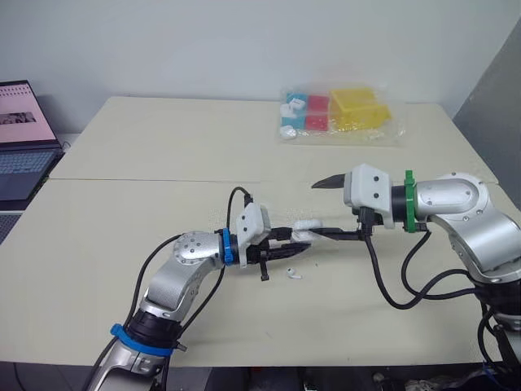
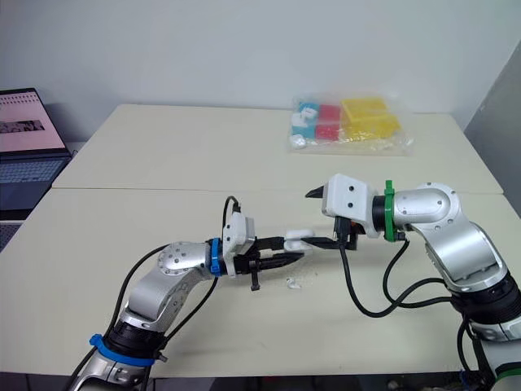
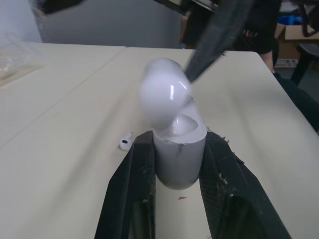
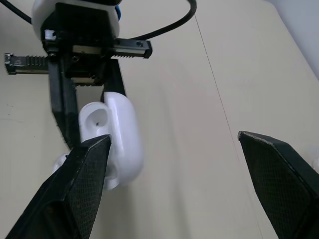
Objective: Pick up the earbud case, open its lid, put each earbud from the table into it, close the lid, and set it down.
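Observation:
My left gripper (image 1: pixel 286 244) is shut on the white earbud case (image 1: pixel 305 230) and holds it just above the middle of the table. In the left wrist view the case body (image 3: pixel 178 159) sits between the two black fingers (image 3: pixel 132 189), and its rounded lid (image 3: pixel 164 92) is swung open. My right gripper (image 1: pixel 317 210) is open; its lower finger (image 1: pixel 338 235) reaches the lid, its upper finger points away above. One white earbud (image 1: pixel 293 274) lies on the table just in front of the case, also visible as the earbud (image 3: pixel 126 141) beside the left fingers.
A clear plastic bag of coloured blocks (image 1: pixel 342 114) lies at the table's back right. An open laptop (image 1: pixel 20 138) stands off the table's left edge. A seam (image 1: pixel 146 180) runs across the tabletop behind the grippers.

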`<action>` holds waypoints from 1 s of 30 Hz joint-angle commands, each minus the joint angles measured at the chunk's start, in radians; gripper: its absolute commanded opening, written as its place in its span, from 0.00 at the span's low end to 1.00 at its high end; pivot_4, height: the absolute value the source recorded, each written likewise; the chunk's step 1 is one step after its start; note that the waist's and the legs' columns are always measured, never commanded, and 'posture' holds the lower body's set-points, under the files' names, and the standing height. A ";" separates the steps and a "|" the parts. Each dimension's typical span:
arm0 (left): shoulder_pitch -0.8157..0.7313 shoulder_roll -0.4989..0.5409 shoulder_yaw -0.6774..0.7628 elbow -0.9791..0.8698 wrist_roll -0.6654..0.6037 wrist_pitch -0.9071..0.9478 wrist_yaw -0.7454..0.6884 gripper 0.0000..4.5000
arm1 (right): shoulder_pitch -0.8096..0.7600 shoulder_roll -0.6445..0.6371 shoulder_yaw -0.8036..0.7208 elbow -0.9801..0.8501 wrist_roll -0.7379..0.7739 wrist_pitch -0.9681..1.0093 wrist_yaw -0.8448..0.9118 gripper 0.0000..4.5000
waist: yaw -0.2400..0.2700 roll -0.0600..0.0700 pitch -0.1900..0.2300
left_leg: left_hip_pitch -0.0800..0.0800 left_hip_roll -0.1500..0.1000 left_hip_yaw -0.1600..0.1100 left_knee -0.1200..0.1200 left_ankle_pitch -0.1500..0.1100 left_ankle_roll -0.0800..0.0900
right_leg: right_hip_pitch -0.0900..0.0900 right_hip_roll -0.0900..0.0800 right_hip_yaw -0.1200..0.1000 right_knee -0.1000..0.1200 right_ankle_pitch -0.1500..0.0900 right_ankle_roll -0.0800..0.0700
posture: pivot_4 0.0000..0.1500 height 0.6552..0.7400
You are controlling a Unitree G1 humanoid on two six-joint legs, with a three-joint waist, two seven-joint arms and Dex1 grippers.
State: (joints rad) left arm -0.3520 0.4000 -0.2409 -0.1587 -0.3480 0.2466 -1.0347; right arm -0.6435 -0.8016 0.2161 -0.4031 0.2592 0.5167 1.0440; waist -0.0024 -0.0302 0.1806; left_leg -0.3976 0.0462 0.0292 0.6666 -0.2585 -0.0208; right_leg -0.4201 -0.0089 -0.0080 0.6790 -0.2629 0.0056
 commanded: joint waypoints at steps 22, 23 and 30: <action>0.076 0.084 0.140 -0.033 0.027 -0.055 0.110 0.18 | -0.064 -0.107 0.131 0.240 -0.067 0.161 0.091 0.94 | -0.006 0.000 0.000 | 0.003 0.001 0.002 -0.001 0.000 0.000 | 0.000 0.001 0.001 0.001 0.000 0.000 | 1.00 1.00; 0.077 0.081 0.136 -0.037 0.030 -0.056 0.114 0.18 | -0.077 -0.092 0.158 0.284 -0.093 0.134 0.101 0.94 | -0.005 0.000 0.000 | 0.002 0.001 0.001 -0.001 0.000 0.001 | 0.000 0.000 0.001 0.001 0.000 0.000 | 1.00 1.00; 0.116 0.074 0.123 -0.067 0.048 -0.066 0.141 0.18 | -0.138 -0.019 0.257 0.550 -0.230 -0.087 0.179 0.94 | 0.000 0.000 0.000 | -0.001 0.001 0.001 -0.001 0.000 0.001 | -0.001 0.000 0.001 -0.001 0.003 -0.005 | 1.00 1.00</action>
State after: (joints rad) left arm -0.2405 0.4761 -0.1152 -0.1803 -0.3026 0.2075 -0.9027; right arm -0.7481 -0.8228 0.4740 0.1084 0.0627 0.4833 1.2048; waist -0.0027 -0.0298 0.1805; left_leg -0.3985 0.0469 0.0306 0.6657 -0.2582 -0.0202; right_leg -0.4214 -0.0089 -0.0074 0.6780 -0.2597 0.0002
